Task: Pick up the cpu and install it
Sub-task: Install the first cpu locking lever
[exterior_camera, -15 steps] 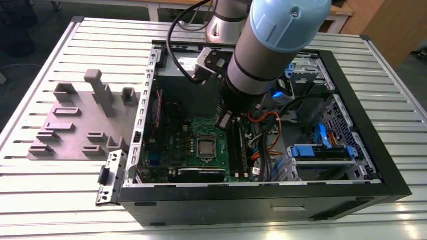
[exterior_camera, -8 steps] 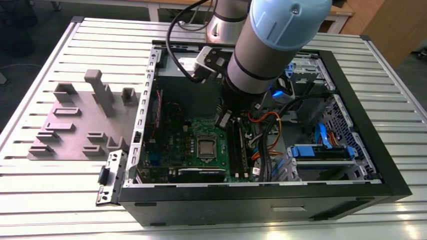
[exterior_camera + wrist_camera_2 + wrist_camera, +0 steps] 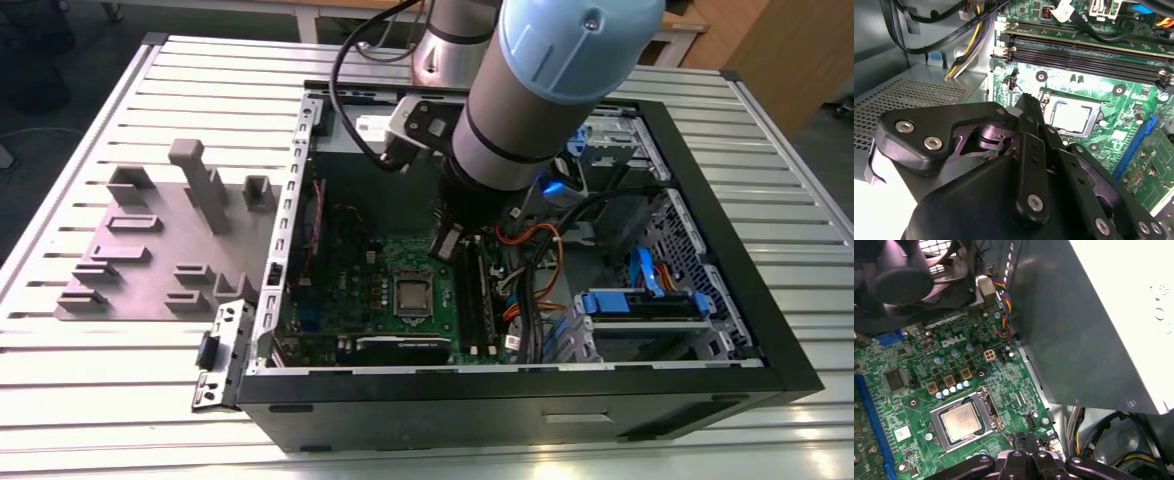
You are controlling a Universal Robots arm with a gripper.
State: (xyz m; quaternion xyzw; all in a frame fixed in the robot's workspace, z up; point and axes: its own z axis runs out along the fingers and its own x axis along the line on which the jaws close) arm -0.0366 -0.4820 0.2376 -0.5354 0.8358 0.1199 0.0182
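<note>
Tool [image 3: 447, 243] fingers together, empty, arm angled down above socketed cpu [image 3: 412, 293]

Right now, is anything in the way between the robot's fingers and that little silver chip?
Nothing visible. The cpu lies in its socket on the motherboard, top uncovered, and the gripper hangs beside it over bare board. Cables run off to the exterior view's right, clear of the chip.
</note>
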